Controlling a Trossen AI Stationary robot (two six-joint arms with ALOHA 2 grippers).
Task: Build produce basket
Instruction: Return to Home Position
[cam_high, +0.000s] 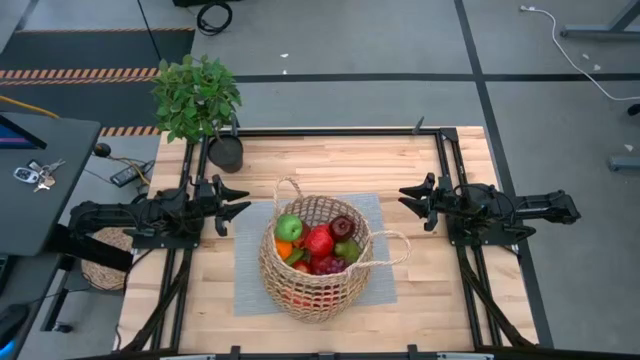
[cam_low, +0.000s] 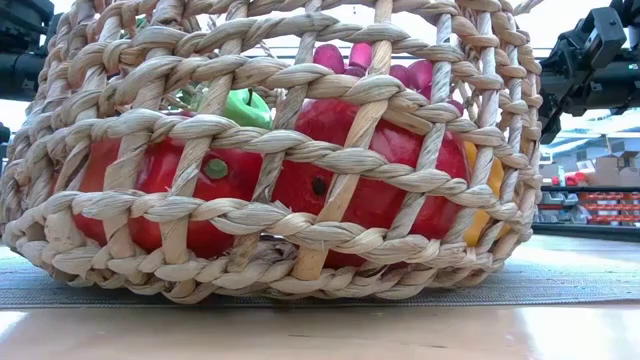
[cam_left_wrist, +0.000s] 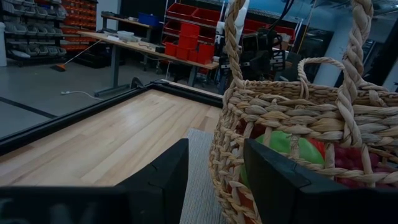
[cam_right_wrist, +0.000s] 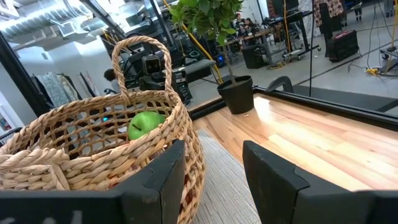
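Seen from above, a round wicker basket (cam_high: 315, 295) stands on a grey mat (cam_high: 250, 285) in the middle of a pale wooden tabletop (cam_high: 340, 160). It is filled with produce (cam_high: 318, 243): a green apple (cam_high: 288, 227), a bright red fruit (cam_high: 320, 240), a dark red fruit (cam_high: 342, 226), purple grapes (cam_high: 331, 265) and a bit of orange (cam_high: 283, 250). The left pincer (cam_high: 238, 202) hangs just off the mat's left edge and the right pincer (cam_high: 408, 203) just off its right edge. Both point inward at the basket without touching it, each with its fingers spread moderately wide and holding nothing. A leafy plant (cam_high: 195, 95) in a black pot (cam_high: 226, 153) stands at the tabletop's far left corner. A bunch of keys (cam_high: 33, 176) lies on a dark desk (cam_high: 40, 200) off the tabletop's left side. The table-height view looks through the weave at the lower layer: two large red fruits (cam_low: 190, 190) press against the basket's wall, something yellow-orange (cam_low: 485, 190) sits at one side, and the green apple and pinkish grapes show higher up. The left wrist view adds a workshop behind, with shelves of red bins (cam_left_wrist: 193, 31), and a loop handle (cam_left_wrist: 353, 62) rising close by. The right wrist view shows a handle (cam_right_wrist: 140, 39) arching over the rim, the green apple sitting high inside, and the pot beyond it.
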